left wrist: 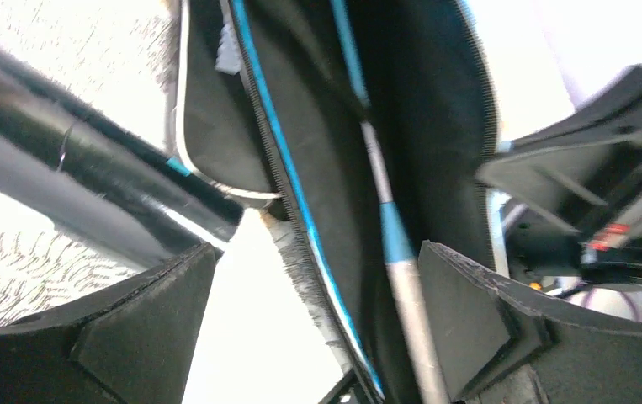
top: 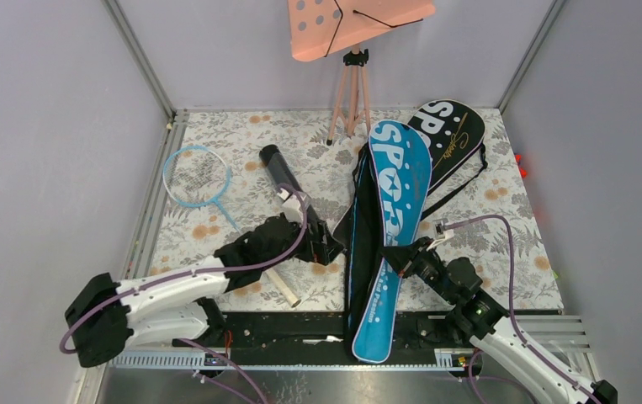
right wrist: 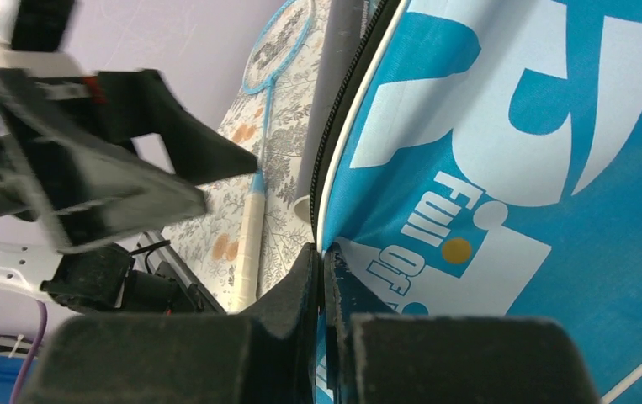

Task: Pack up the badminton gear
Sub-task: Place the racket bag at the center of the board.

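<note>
Floral tabletop (top: pixel 502 227), with the blue bag (top: pixel 397 185) laid at its centre. The bag's edge is pinched by the closed right gripper (right wrist: pixel 321 252); the left gripper (left wrist: pixel 317 252) is spread wide at the racket shaft (left wrist: pixel 397 252) inside.

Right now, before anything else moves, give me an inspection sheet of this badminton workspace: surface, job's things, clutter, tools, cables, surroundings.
Surface: floral table cover.
Job's things: blue SPORT bag mid-table, open along its left side, with a racket shaft inside; black SPORT bag beside it at the back right; light-blue racket and black tube lying to its left.
Clutter: pink perforated board on a tripod at the back.
Tools: left tool open at the bag's mouth, holding nothing; right tool shut on the blue bag's zip edge.
Cables: purple cable along each arm.
Surroundings: grey walls, metal frame posts.
</note>
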